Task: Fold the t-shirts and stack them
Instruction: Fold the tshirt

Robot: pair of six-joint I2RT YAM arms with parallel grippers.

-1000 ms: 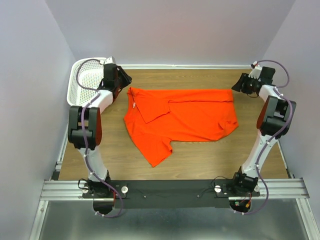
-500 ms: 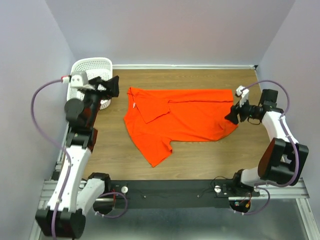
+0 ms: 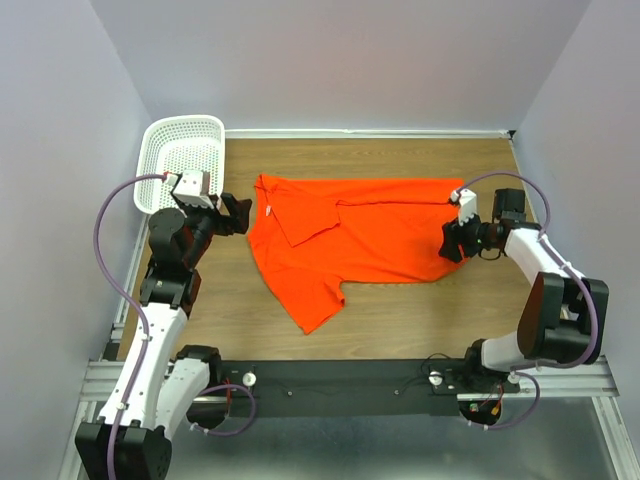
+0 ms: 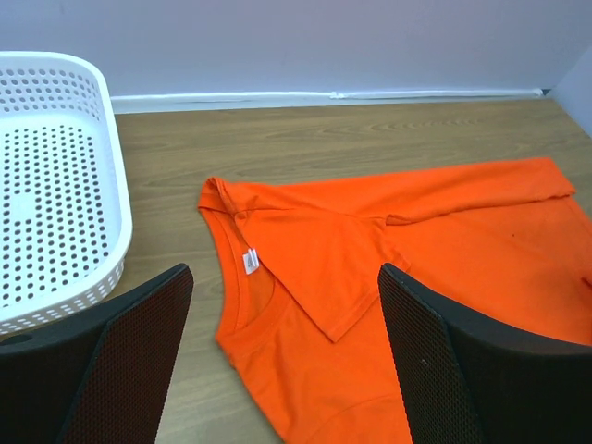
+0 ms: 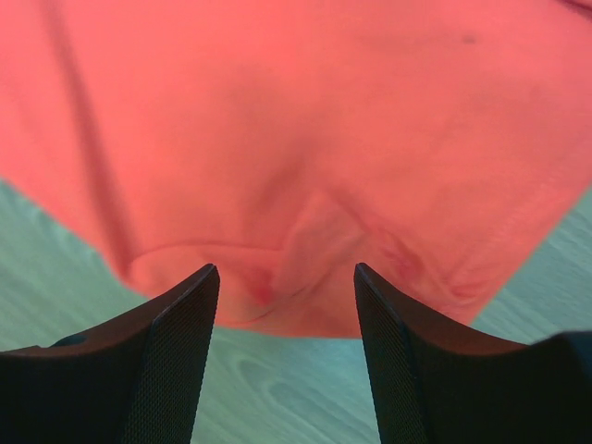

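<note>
Two sets of jaws are standing open, gripping nothing: left jaws are hovering beside the collar of the orange-red t-shirt (image 3: pixel 370 240), right jaws at its rumpled right edge (hem bunched). It is lying partly folded mid-tabletop (image 3: pixel 400 320); a white basket (image 3: pixel 185 150) is sitting far-left.

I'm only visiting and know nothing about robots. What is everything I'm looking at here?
T-shirt: one, orange-red, lying mid-table, partly folded.
Basket: one, white mesh, far left corner.
Table: one, brown wood, under everything.
Walls: pale grey-lilac, on three sides.
Arms: two, white and black, left arm and right arm, bolted at the near edge.
Left gripper: black, open, beside the shirt's collar end.
Right gripper: black, open, at the shirt's right hem.
</note>
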